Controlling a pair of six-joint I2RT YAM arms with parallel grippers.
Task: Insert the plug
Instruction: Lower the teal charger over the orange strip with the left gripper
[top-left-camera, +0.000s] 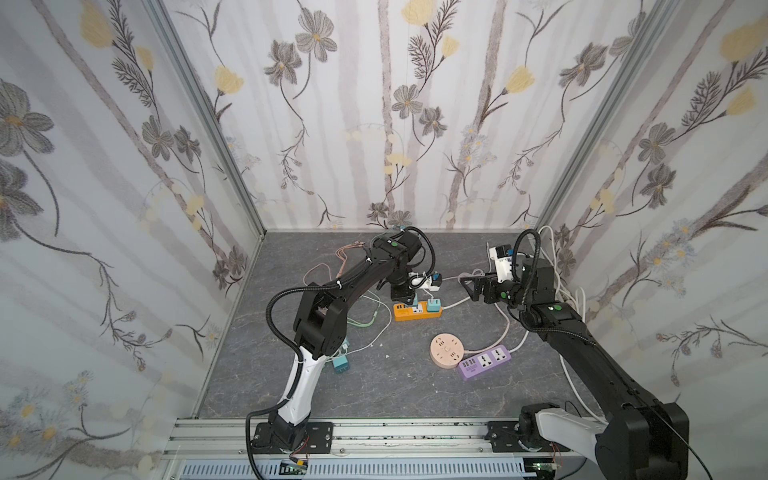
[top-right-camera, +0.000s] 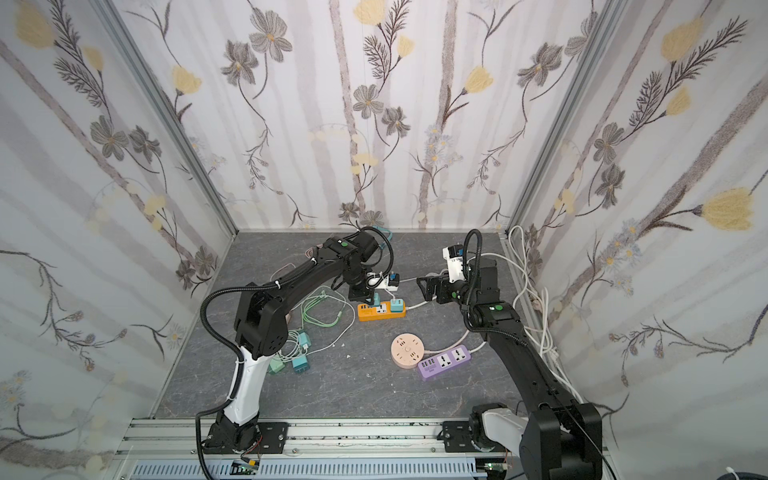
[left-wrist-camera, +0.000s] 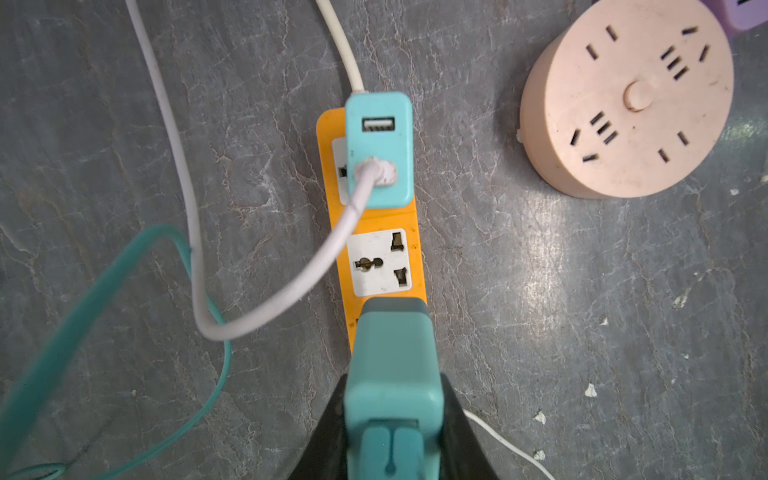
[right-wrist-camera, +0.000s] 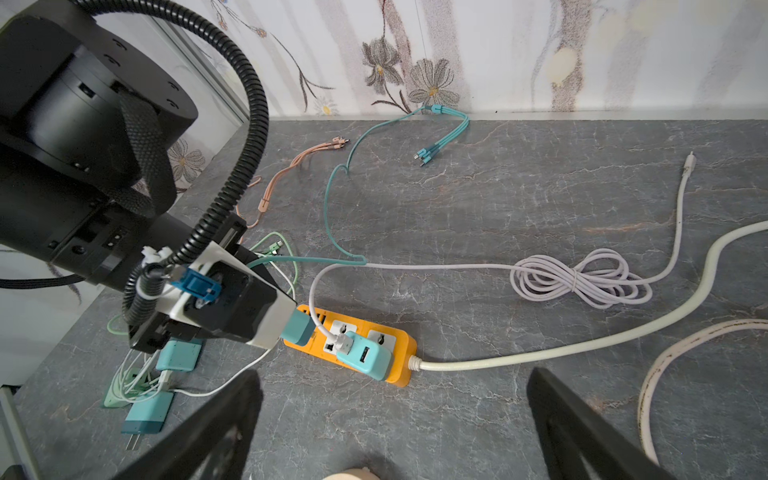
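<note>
My left gripper (left-wrist-camera: 392, 415) is shut on a teal plug (left-wrist-camera: 392, 365), with a black finger on each side of it. The plug stands upright over the near end of the orange power strip (left-wrist-camera: 384, 218), just short of the strip's free middle socket (left-wrist-camera: 380, 262); its prongs are hidden. A second teal adapter (left-wrist-camera: 380, 149) with a white cable sits in the far socket. In both top views the left gripper (top-left-camera: 409, 300) points down at the strip (top-left-camera: 417, 313) (top-right-camera: 381, 311). My right gripper (top-left-camera: 469, 286) (right-wrist-camera: 390, 415) hangs open and empty to the strip's right.
A round pink socket (top-left-camera: 446, 351) and a purple power strip (top-left-camera: 484, 362) lie nearer the front. Spare teal chargers (top-right-camera: 297, 363) with tangled cables lie by the left arm. A coiled white cable (right-wrist-camera: 582, 276) and the strip's thick white cord (right-wrist-camera: 540, 357) run right.
</note>
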